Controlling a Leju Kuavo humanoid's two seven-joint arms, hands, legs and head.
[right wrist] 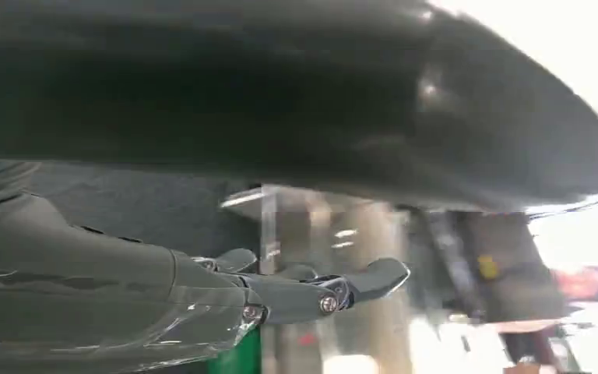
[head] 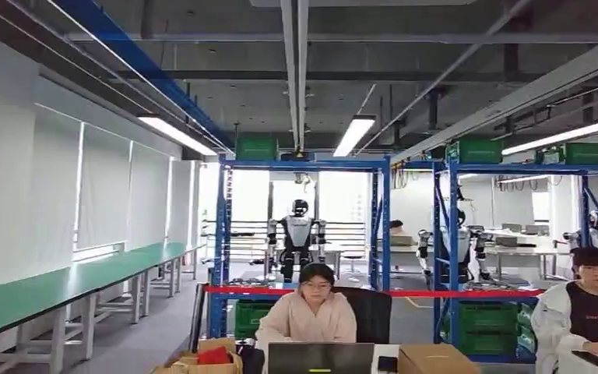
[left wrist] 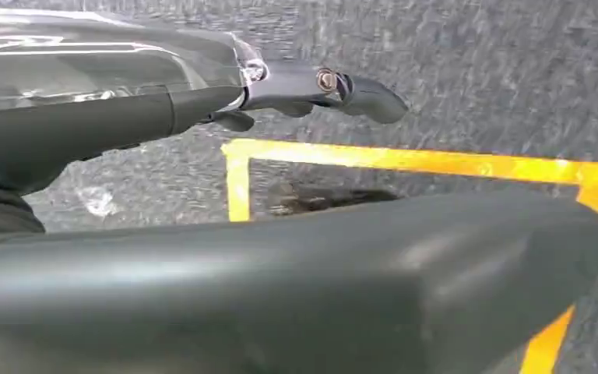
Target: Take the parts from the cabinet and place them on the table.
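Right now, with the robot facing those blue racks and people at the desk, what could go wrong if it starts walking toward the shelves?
Two people sit directly ahead at a desk with a laptop and a cardboard box; walking straight on could bump them. Red tape stretches across the blue racks, so that way looks barred. The left hand and the right hand hang low with nothing visible in their fingers; a swinging arm could clip the desk edge.

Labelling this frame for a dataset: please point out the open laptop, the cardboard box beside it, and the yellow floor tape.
laptop (head: 320, 358), head view, back of lid.
cardboard box (head: 434, 361), head view, top flap.
yellow floor tape (left wrist: 405, 159), left wrist view, long strip.
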